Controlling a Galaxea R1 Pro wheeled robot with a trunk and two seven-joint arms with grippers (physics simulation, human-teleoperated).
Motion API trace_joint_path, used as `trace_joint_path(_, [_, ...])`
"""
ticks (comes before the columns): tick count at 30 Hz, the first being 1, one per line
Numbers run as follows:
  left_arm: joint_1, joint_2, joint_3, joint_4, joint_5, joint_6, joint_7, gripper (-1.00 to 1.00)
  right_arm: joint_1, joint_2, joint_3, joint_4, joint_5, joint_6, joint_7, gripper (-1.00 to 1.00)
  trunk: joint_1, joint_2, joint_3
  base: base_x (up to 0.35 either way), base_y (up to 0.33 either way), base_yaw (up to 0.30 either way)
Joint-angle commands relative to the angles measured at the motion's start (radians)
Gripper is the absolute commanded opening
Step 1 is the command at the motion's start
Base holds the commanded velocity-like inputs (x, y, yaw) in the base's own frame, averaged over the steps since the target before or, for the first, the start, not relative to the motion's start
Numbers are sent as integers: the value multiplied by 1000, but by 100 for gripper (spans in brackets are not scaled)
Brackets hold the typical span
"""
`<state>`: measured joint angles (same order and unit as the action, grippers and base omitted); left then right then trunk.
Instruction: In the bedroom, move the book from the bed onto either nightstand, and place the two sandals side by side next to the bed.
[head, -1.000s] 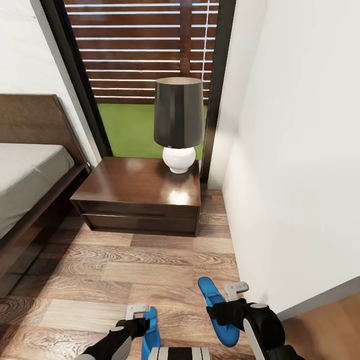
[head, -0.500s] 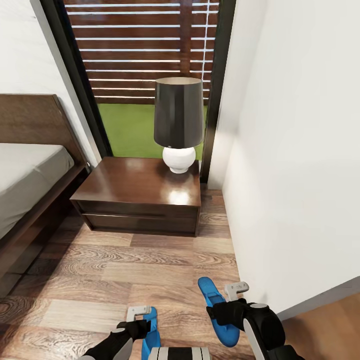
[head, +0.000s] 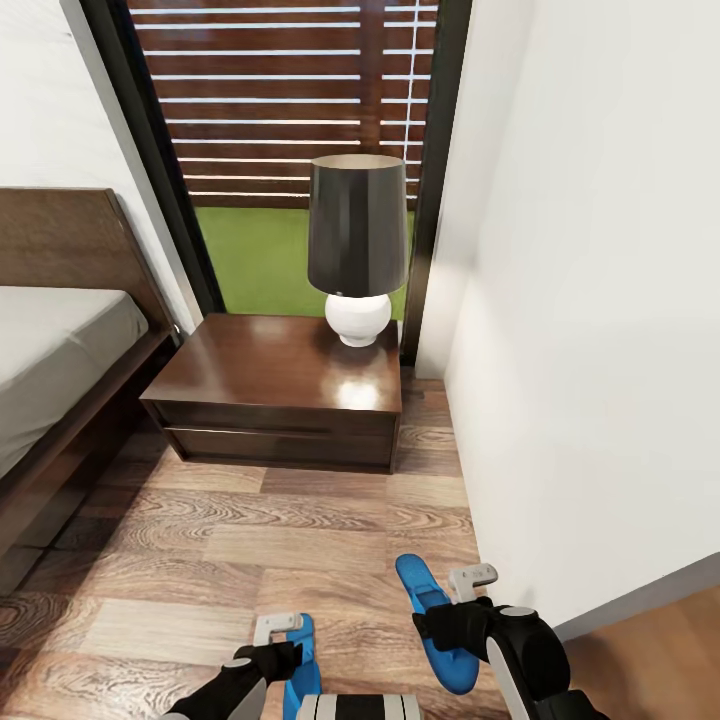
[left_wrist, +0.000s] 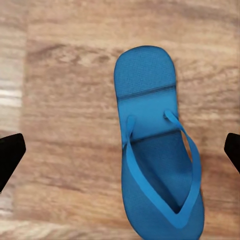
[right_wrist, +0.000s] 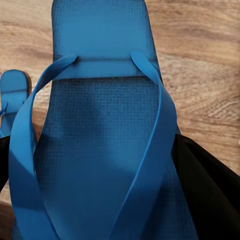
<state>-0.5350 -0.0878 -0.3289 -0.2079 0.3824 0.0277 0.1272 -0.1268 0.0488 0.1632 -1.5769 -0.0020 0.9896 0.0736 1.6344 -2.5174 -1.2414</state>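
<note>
Head view, left gripper (head: 276, 634) slightly lower, jaws spread over sandal (left_wrist: 155, 150), right gripper (head: 455, 590) clamping other sandal (right_wrist: 100, 150).

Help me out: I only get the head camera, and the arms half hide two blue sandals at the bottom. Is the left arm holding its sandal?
Observer: No. In the left wrist view the left sandal lies flat on the wood floor, strap side up. The left jaws stand wide apart, clear of it on both sides.
Visitor: And the right one?
Observer: The right wrist view shows the right sandal very close up, with the dark fingers of the right jaws against its edges, so it looks gripped.
Visitor: Are the two sandals touching?
Observer: No. That same view catches one end of the left sandal off to the side, with bare floor between them.
</note>
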Motion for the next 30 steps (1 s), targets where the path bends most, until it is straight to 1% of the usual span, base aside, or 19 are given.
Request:
trace_joint_path(1, [0, 0, -9, -1, 9, 3, 6, 100, 0, 0, -1, -1, 0, 4, 3, -100, 0, 0, -1, 0, 0, 0])
trace_joint_path(10, [1, -8, -9, -1, 9, 3, 6, 100, -1, 0, -1, 0, 1, 4, 3, -100, 0, 0, -1, 0, 0, 0])
trace_joint_path(17, [1, -12, -9, -1, 9, 3, 5, 100, -1, 0, -1, 0, 3, 4, 3, -100, 3, -2, -28, 0, 0, 0])
trace_joint_path(30, [1, -18, -9, -1, 9, -2, 6, 100, -1, 0, -1, 0, 3, 4, 3, -100, 3, -2, -28, 0, 0, 0])
